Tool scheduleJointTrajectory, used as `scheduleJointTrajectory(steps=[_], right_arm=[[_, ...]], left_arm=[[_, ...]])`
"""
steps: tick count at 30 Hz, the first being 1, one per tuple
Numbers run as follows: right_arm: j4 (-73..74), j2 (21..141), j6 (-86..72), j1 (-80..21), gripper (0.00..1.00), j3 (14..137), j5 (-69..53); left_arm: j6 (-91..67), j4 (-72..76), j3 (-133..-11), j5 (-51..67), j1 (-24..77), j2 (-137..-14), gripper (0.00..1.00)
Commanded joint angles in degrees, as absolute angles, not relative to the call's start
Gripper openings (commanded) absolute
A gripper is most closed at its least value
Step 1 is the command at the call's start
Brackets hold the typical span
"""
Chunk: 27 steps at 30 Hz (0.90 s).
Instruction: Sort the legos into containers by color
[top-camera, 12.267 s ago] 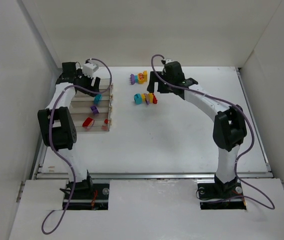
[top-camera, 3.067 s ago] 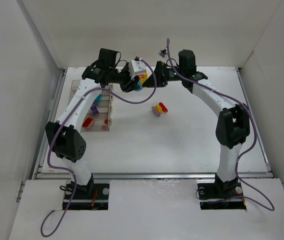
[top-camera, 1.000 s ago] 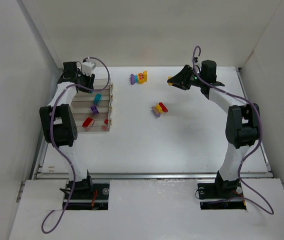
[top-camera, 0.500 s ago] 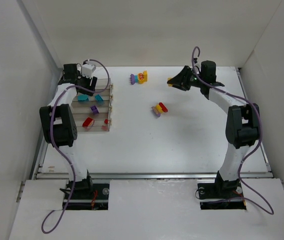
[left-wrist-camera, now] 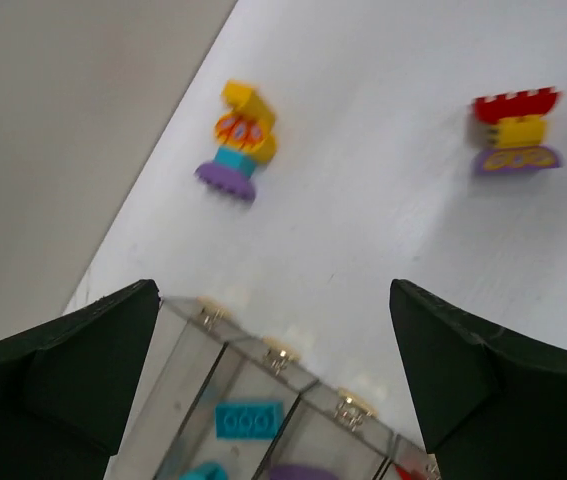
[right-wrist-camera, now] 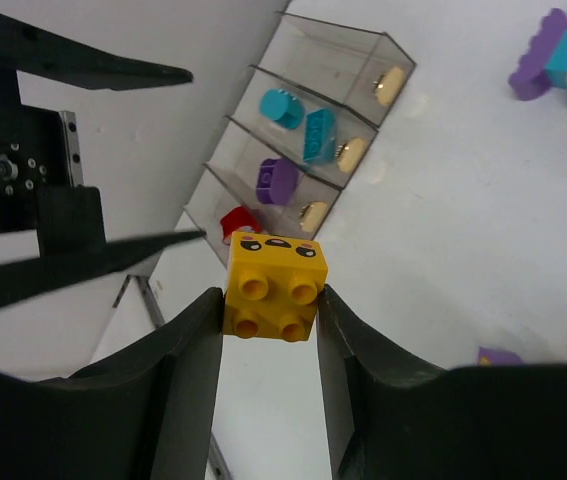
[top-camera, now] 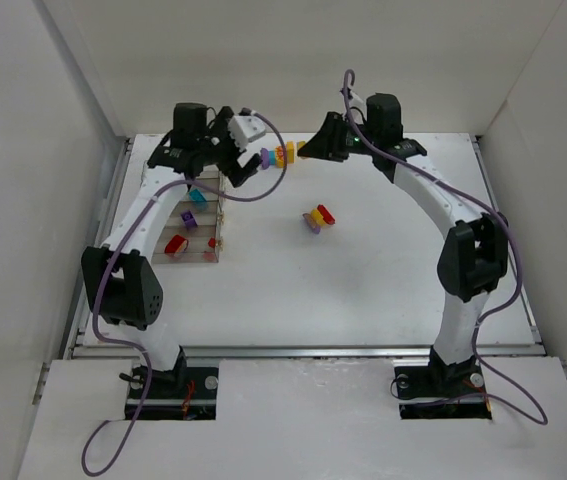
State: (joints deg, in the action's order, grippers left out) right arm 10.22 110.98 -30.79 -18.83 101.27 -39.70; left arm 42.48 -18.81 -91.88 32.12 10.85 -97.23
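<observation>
Both arms have swung inward: seen from above, the left gripper (top-camera: pixel 233 170) hangs by the far right corner of the bins (top-camera: pixel 198 252) and the right gripper (top-camera: pixel 310 150) beside a stack (top-camera: pixel 281 153) on the white table (top-camera: pixel 363 270), white walls (top-camera: pixel 263 60) around. From the left wrist, its jaws gape wide and empty over a teal brick (left-wrist-camera: pixel 248 420) in a bin. From the right wrist, jaws pinch a yellow brick (right-wrist-camera: pixel 275 285) in mid-air

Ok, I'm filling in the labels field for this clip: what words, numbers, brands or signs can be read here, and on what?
No readable text in any view.
yellow brick: dark printed ovals, a picture, not letters.
patterned brick: orange print, blurred, no letters to tell.
containers: no labels visible.
</observation>
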Motion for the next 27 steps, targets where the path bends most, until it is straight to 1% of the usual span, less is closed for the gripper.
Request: scheduleJointTrajectory(steps=[1, 2, 6, 13, 17, 20, 22, 25, 27], right_arm=[[10.64, 112.14, -31.10, -19.25, 0.00, 104.76, -43.05], [10.63, 112.15, -31.11, -19.77, 0.00, 104.77, -45.68], [10.63, 113.64, -31.73, -21.44, 0.00, 106.35, -49.12], [10.11, 113.64, -32.25, -21.97, 0.00, 106.35, -49.13], [9.58, 113.64, -32.26, -21.97, 0.00, 106.35, -49.13], [9.58, 113.03, -31.73, -21.97, 0.00, 106.35, -49.13], [9.58, 112.42, -31.73, -21.97, 0.00, 105.73, -49.13], [9.58, 111.88, -31.11, -21.97, 0.00, 105.73, -47.64], [9.58, 111.36, -30.59, -21.97, 0.00, 106.25, -46.32]], left_arm=[[48.33, -22.76, -95.52, 38.84, 13.44, -95.45, 1.00], [48.95, -22.76, -96.23, 38.85, 14.32, -95.45, 1.00], [53.16, -22.76, -97.73, 39.90, 16.95, -95.45, 1.00], [58.88, -22.76, -97.73, 39.90, 21.00, -95.98, 1.00], [61.43, -22.76, -97.73, 37.88, 22.41, -95.98, 1.00], [57.41, -22.76, -99.31, 37.35, 22.41, -95.45, 1.00], [49.97, -19.34, -100.80, 37.35, 21.62, -94.93, 1.00], [45.99, -17.68, -103.35, 40.60, 19.95, -94.40, 1.00], [37.91, -16.18, -106.42, 39.39, 19.34, -94.39, 1.00]])
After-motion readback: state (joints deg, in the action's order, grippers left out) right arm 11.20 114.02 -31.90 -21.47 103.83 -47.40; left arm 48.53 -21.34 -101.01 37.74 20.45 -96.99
